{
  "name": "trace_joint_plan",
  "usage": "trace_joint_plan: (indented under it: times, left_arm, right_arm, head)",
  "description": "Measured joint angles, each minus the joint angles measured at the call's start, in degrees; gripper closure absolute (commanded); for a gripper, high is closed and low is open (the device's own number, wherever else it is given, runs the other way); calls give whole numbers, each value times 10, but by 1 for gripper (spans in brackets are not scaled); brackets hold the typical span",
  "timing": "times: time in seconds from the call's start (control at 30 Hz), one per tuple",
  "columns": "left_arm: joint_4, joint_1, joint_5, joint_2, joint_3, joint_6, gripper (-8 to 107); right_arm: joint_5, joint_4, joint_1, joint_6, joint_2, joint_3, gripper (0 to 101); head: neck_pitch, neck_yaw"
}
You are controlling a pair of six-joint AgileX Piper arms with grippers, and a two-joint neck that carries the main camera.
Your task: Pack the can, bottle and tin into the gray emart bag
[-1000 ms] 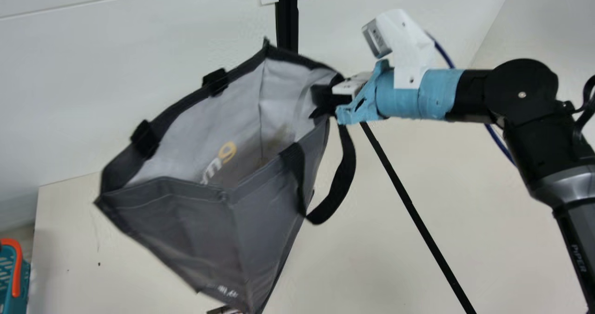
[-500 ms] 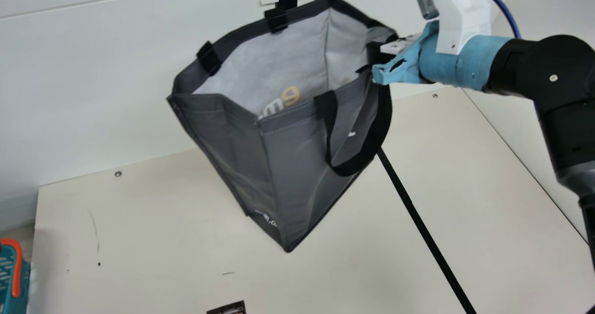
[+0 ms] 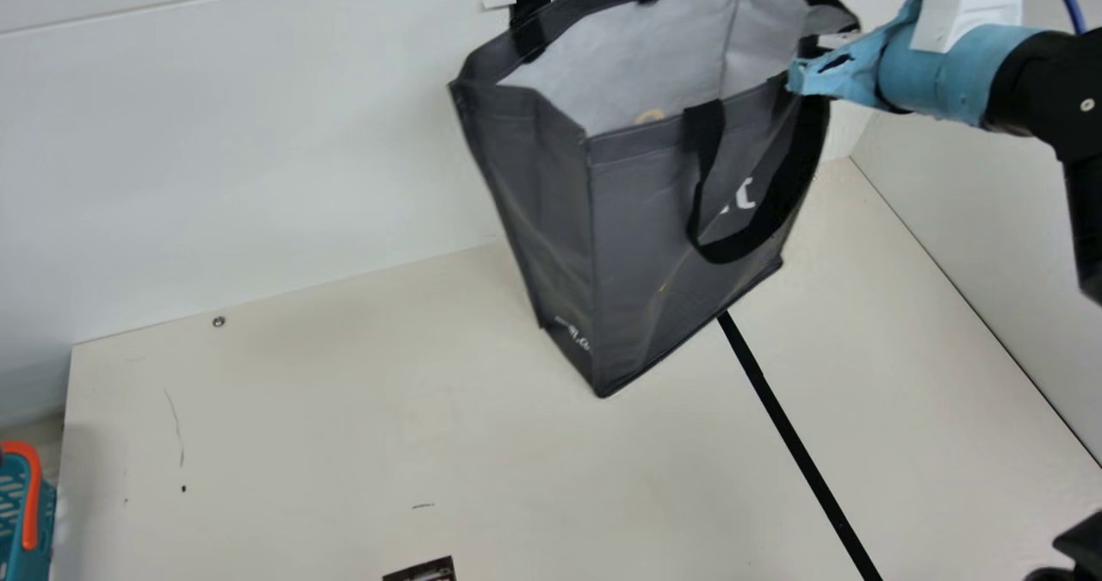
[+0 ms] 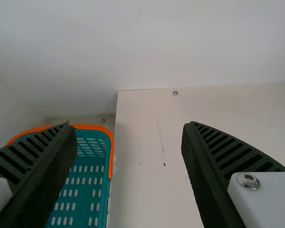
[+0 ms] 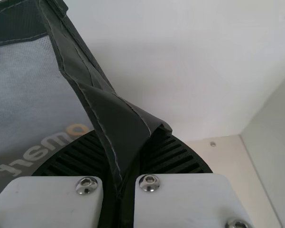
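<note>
Gray emart bag (image 3: 641, 228) hangs tilted from my right fingers (image 5: 178, 159), which are clenched on a folded corner of its rim. Its body spreads out beside and below them, mouth gaping, over the bench (image 3: 344, 443); I can't tell whether the base touches down anywhere.

I expect it to handle light and floppy: panels that fold easily, a hem somewhat stiffer than the walls, nothing fragile. The pinched corner puckers, so I'd guess the bag may swing or twist around that one hold. The hem is the right place to grip; a second hold on the rim well apart from my right fingers should steady the mouth for packing. I'd avoid the loose black handle (image 3: 796, 172) drooping just below them, since it could snag.

My left fingers (image 4: 232, 154) are parted, with nothing between them. Near them is a teal basket (image 4: 92, 190) with an orange rim, beside the bench end.

The bench is pale and scuffed, crossed by a black strip (image 3: 796, 426) that runs out from below the bag. A small dark item (image 3: 426, 571) lies on it, well apart from my right fingers. White walls (image 3: 258, 133) rise beyond the bench.
</note>
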Motion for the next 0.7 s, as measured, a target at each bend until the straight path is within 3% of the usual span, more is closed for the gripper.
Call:
trace_joint_plan:
  times: [0.7]
  left_arm:
    - [0,0,0,0,0,0,9]
  right_arm:
    - [21,-66,-131,42,90,-123,101]
  head:
    - [0,0]
